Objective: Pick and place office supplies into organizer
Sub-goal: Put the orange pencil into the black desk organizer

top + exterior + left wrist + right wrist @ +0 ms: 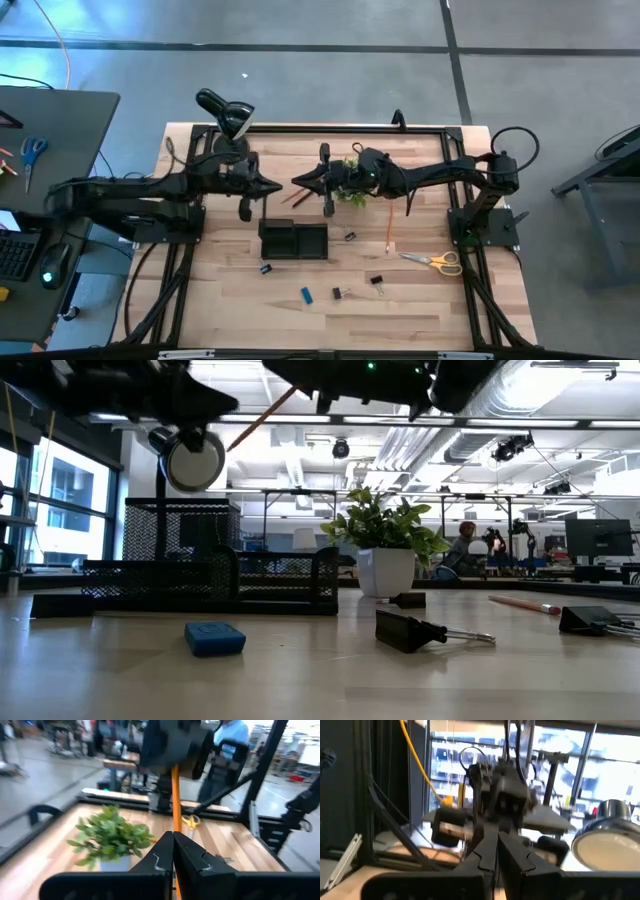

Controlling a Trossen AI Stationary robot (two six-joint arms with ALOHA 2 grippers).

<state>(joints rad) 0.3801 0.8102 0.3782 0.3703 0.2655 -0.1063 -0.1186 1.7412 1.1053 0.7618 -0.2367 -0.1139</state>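
1. Left gripper (278, 187): raised above the table's far half, just beyond the organizer (293, 240); its fingers are closed together on nothing; an orange pencil (175, 800) is seen passing behind them in the left wrist view
2. Right gripper (297, 183): held tip to tip with the left gripper, beside the potted plant (352, 190); its fingers are pressed together, and the pencil's far end is seen reaching into them in the left wrist view
3. Orange pencil: carried in the air by the right gripper, tilted in the low view, clear of the table
4. Organizer: set near the table's middle, on the left arm's side of centre
5. Second pencil (388, 235): laid on the table on the right arm's side of the organizer
6. Yellow-handled scissors (437, 261): laid flat near the right arm's base
7. Blue eraser (307, 295): laid on the near side of the organizer, with a binder clip (339, 293) just beside it
8. Lamp (225, 112): placed at the far edge, behind the left gripper
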